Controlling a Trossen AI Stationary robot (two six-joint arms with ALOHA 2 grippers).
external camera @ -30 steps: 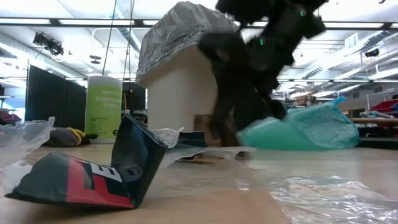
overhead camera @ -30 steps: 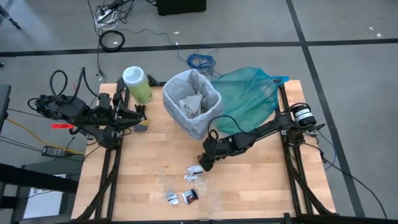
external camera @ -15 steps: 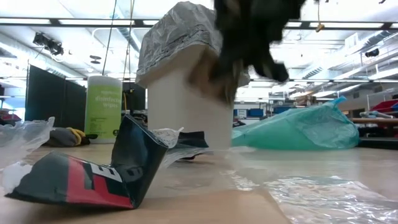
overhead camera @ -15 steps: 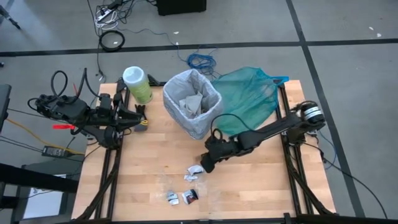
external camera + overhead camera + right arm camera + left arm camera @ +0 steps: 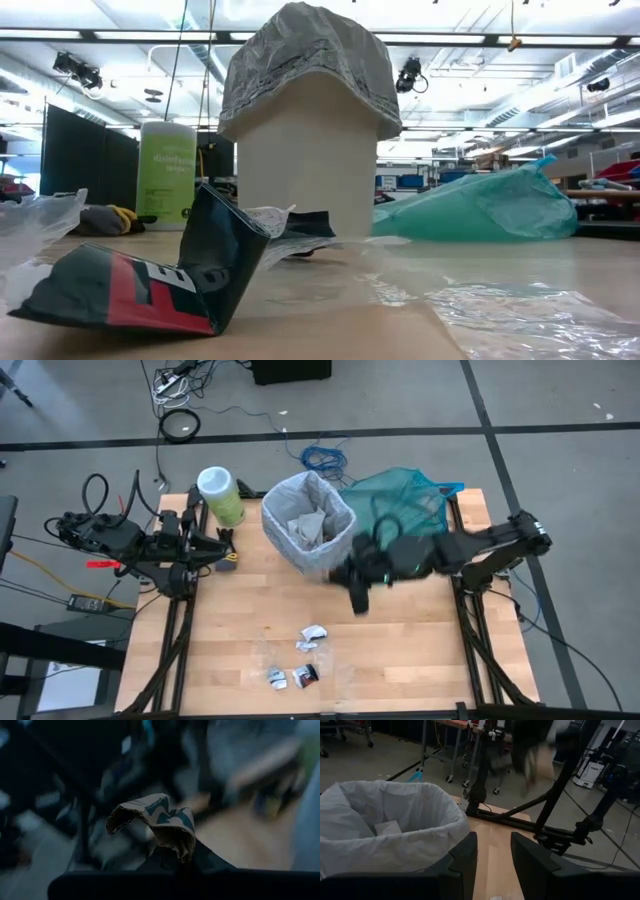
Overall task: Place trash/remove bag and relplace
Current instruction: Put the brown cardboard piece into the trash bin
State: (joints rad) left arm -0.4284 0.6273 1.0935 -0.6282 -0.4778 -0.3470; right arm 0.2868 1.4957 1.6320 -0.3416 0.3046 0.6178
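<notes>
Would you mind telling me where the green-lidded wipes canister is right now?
In the high view the wipes canister stands at the table's far left corner, just left of the lined bin and beside the parked left gripper.

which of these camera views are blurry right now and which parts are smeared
High view: the right gripper and its forearm are streaked beside the bin. Right wrist view: the background is smeared, while the held brown scrap is sharp. Low view: crisp.
</notes>
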